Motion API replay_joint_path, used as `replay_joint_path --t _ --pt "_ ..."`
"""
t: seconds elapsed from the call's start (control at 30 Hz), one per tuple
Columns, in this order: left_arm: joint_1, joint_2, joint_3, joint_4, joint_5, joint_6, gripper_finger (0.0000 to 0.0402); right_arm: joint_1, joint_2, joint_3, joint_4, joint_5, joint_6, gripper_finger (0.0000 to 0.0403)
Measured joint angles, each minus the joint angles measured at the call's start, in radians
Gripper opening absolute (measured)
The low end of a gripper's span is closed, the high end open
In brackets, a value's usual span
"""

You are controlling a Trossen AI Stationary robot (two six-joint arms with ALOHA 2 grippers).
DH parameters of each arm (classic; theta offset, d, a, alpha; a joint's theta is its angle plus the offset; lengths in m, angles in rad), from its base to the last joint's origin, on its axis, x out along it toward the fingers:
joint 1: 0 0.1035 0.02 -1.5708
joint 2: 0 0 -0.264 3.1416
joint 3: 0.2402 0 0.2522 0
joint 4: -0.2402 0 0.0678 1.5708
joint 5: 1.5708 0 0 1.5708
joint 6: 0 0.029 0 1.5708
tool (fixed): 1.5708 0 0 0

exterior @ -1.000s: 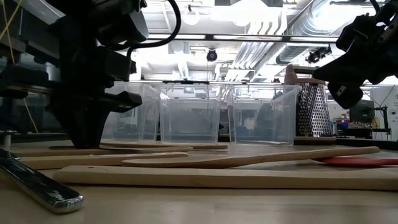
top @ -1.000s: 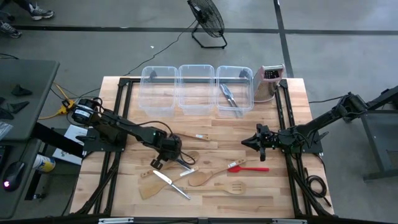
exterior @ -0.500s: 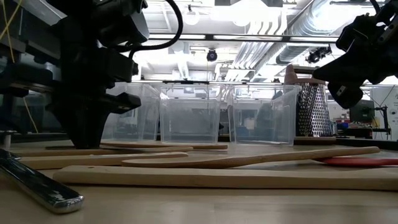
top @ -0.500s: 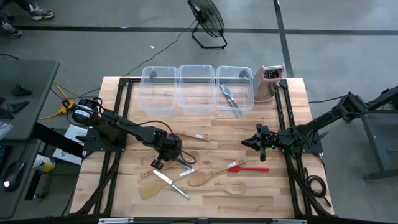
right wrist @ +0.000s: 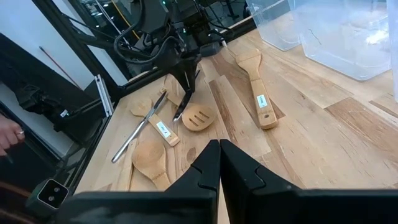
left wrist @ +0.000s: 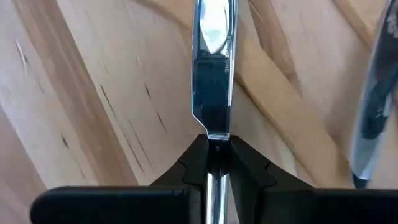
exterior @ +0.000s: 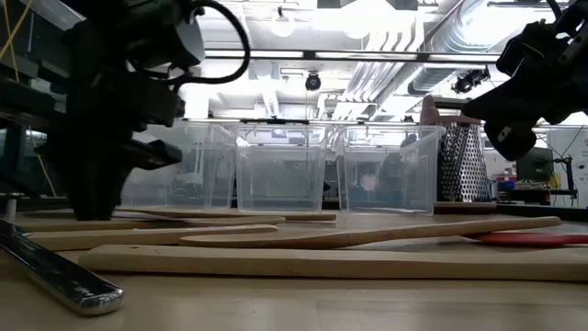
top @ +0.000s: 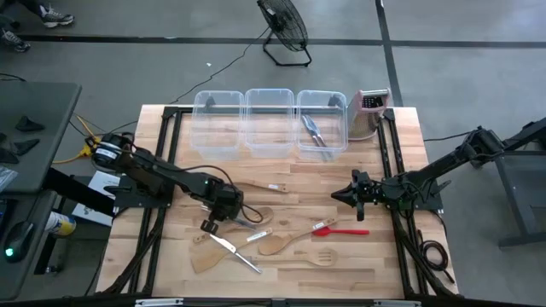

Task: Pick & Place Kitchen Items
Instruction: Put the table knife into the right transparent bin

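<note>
My left gripper (top: pixel 227 215) stands over the table's middle left, shut on a silver knife (left wrist: pixel 212 81). It also shows in the right wrist view (right wrist: pixel 186 71) and in the low view (exterior: pixel 92 193). Wooden spoons and spatulas (top: pixel 281 243), a slotted spatula (top: pixel 322 256), a second silver knife (top: pixel 236 253) and a red spatula (top: pixel 343 230) lie flat on the table in front of it. Silver knives (top: pixel 314 135) lie in the right tub. My right gripper (top: pixel 339 195) hangs shut and empty above the table's right middle. My left gripper pinches the knife between its two fingers where the handle meets the blade (left wrist: pixel 214 138). The fingers come from above, slanting down, and pinch across the knife. The blade slants down away from them (right wrist: pixel 179 109). I cannot tell whether its tip touches the table.
Three clear tubs (top: pixel 269 124) stand in a row at the far edge, with an upright metal grater (top: pixel 368 111) to their right. Black frame rails (top: pixel 162 170) run along both sides of the table. A person's hand (right wrist: pixel 7 137) shows beyond the table's near edge.
My left gripper has gone up a little, still shut on the knife, which has gone with it.
</note>
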Motion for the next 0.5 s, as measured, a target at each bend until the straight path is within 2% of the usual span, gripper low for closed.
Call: replay_joint_path --t 0.37,0.5 --pt "0.002 -0.192 0.005 0.023 -0.062 -0.169 0.0035 0.000 0.000 0.000 0.000 0.000 0.000 0.0003" --pt "0.002 -0.213 0.055 0.020 -0.091 -0.233 0.0035 0.000 0.000 0.000 -0.001 0.000 0.000 0.0003"
